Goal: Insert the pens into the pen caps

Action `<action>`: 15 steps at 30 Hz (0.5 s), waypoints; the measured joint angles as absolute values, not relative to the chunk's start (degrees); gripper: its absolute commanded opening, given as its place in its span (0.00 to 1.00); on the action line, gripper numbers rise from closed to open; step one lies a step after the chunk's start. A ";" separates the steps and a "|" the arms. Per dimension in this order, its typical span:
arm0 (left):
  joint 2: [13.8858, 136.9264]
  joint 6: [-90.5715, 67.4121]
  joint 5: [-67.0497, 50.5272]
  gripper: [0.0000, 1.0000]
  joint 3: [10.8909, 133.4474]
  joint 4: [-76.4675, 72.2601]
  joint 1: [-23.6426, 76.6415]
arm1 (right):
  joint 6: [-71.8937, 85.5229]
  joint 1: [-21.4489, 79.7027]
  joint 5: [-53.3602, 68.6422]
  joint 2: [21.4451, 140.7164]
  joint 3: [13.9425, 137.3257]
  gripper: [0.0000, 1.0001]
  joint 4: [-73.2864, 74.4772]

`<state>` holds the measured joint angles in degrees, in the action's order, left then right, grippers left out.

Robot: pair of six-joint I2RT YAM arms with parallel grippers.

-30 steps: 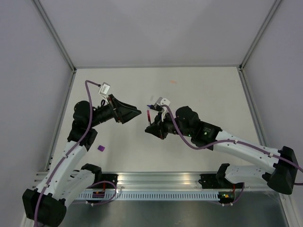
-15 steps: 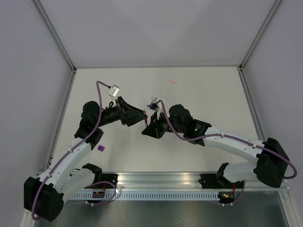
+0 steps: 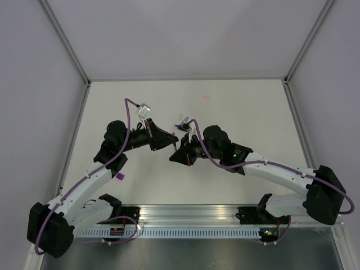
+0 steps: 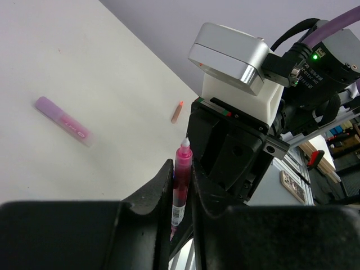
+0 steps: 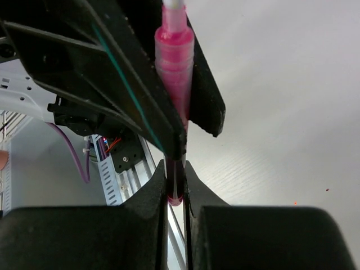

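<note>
A pink pen (image 4: 183,160) stands upright in the air above the table, gripped from both sides. My left gripper (image 4: 180,174) (image 3: 168,140) is shut on its upper body, just below the white tip. Shut on the lower end of the same pen (image 5: 174,50) is my right gripper (image 5: 175,167) (image 3: 176,156); the two grippers meet nose to nose. A purple pen (image 4: 62,121) lies flat on the table beyond them, mostly hidden in the top view. A small pink cap (image 4: 178,112) (image 3: 206,97) lies farther back. A stubby purple cap (image 3: 120,176) sits near the left arm.
The white table (image 3: 242,112) is walled on three sides by pale panels with metal posts (image 3: 70,50). An aluminium rail (image 3: 191,214) with both arm bases runs along the near edge. The right wrist's silver camera housing (image 4: 230,50) looms close behind the pink pen.
My left arm has swung right to the right gripper and its open jaws have closed on the pink pen. The right gripper kept its hold throughout, shifting slightly down.
</note>
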<state>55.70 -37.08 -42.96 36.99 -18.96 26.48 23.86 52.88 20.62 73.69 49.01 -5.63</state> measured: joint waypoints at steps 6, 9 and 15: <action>56.14 -36.88 -42.50 0.02 36.99 -19.00 26.61 | 24.21 52.86 20.23 72.23 48.07 0.00 -5.32; 56.31 -36.91 -42.22 0.02 36.99 -18.76 26.83 | 24.21 52.86 19.11 71.26 47.20 0.00 -5.23; 56.31 -36.99 -42.02 0.03 36.99 -18.41 27.14 | 23.94 52.93 17.61 69.14 45.60 0.00 -5.19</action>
<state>56.31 -36.99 -42.02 36.99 -18.41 27.14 23.94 52.93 17.61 69.14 45.60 -5.19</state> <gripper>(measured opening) 0.153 0.118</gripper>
